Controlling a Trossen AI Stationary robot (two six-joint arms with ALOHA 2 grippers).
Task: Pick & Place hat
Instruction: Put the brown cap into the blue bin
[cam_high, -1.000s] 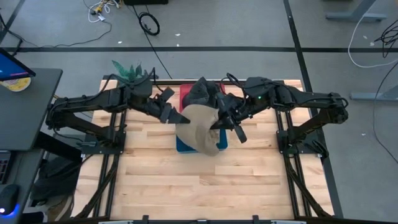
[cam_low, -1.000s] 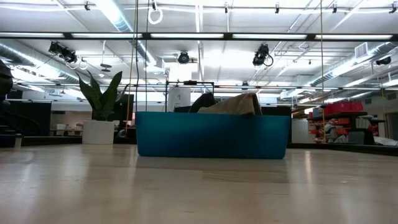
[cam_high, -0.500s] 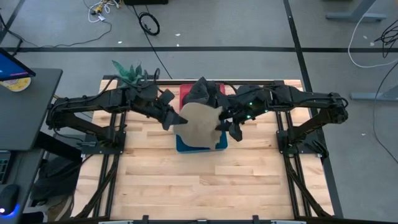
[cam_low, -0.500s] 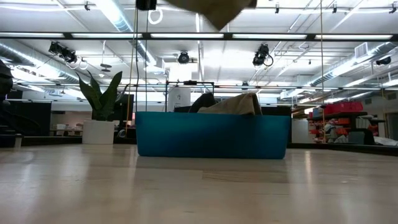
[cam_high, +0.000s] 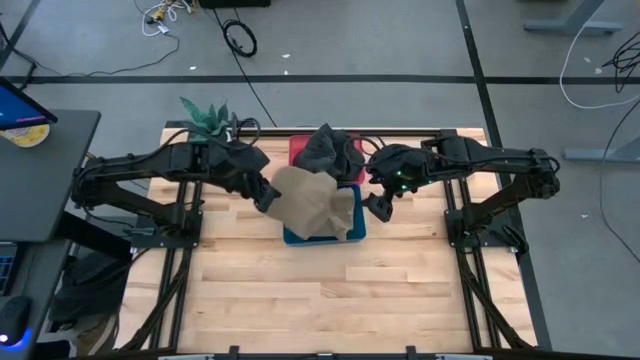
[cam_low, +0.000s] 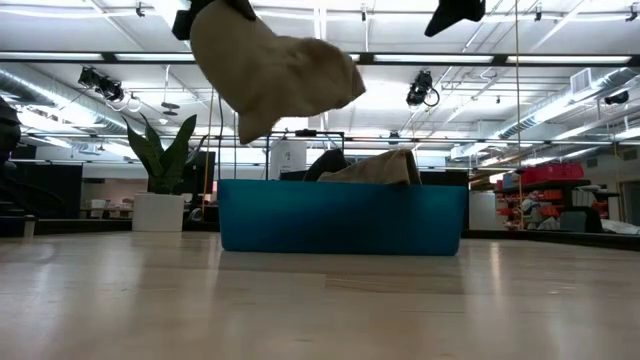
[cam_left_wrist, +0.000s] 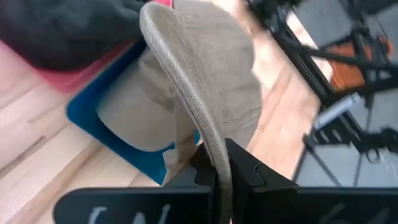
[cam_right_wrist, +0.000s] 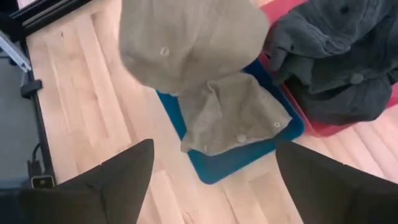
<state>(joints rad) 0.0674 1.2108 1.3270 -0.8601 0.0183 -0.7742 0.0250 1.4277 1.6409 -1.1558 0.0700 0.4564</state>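
Note:
A tan hat (cam_high: 312, 200) hangs in the air over the blue bin (cam_high: 352, 232), with my left gripper (cam_high: 267, 194) shut on it. In the low view it droops below that gripper (cam_low: 205, 8), well above the bin (cam_low: 340, 215). A second tan hat (cam_right_wrist: 231, 115) lies inside the blue bin. Dark hats (cam_right_wrist: 336, 62) fill the red bin (cam_high: 300, 150) behind it. My right gripper (cam_right_wrist: 217, 186) stands open to the right of the held hat (cam_right_wrist: 186, 43), clear of it. My left gripper pinches the stitched brim edge (cam_left_wrist: 214, 163) of the tan hat between its two shut fingers (cam_left_wrist: 249, 169). The brim runs edge-on away from the fingers. The hat is lifted clear and hangs below the gripper over the blue bin.
The two bins stand side by side at the table's far middle, the red one behind the blue one. Bare wooden tabletop (cam_high: 330, 290) stretches toward the near edge. A green plant (cam_high: 207, 115) stands at the far left corner.
My right gripper has opened, let go of the tan hat and drawn back toward the table's right edge. My left gripper has gone toward the left edge with the hat, which has dropped and now hangs from it alone above the blue bin.

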